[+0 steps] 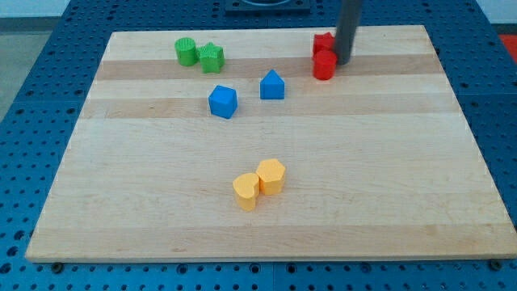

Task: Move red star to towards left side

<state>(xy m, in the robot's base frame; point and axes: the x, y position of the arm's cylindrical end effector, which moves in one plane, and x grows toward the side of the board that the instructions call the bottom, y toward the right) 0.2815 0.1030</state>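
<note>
Though small and rigid, the red star (323,43) should slide lightly. My tip (342,61), bare rod, touches its right; push there.

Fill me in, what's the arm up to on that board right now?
My tip is at the view's top right, right beside two red blocks: the red star and a red cylinder just below it. The tip sits on their right side, placed to push left. The green pair, two blue blocks and two yellow blocks lie apart from the tip.
</note>
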